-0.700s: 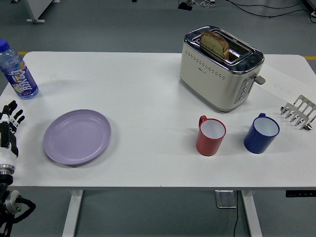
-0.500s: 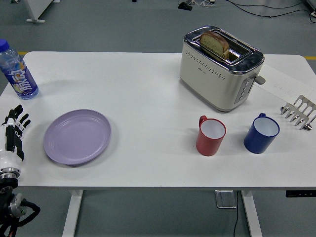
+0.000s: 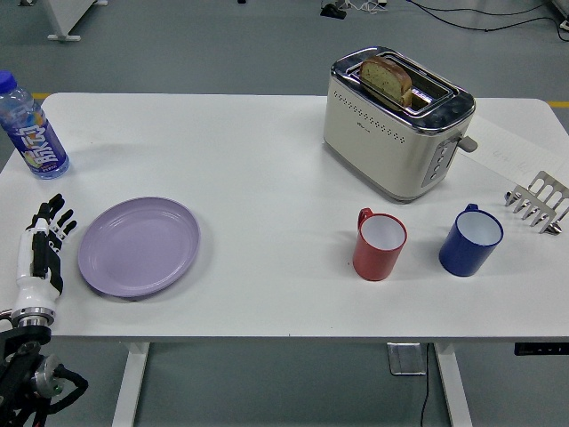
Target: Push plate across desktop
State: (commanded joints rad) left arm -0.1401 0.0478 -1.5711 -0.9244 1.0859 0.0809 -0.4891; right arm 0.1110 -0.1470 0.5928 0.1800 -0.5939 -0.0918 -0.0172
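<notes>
We see the robot's left hand (image 3: 43, 252) has moved right since the earlier frames, now closer to the round lavender ceramic plate (image 3: 139, 245). Its fingers (image 3: 55, 213) are straight and slightly spread, holding nothing. The plate lies flat just right of the fingertips, not touching them. A blue-capped plastic bottle (image 3: 32, 132) stands beyond the fingers, well apart.

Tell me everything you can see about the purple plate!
The plate is round, pale purple and smooth, probably ceramic, with a shallow raised rim. It is empty and lies flat on the white table, toward its near left part. Nothing else touches it. The robot's left hand is just beside its left edge, fingers straight, apparently not quite touching it.
</notes>
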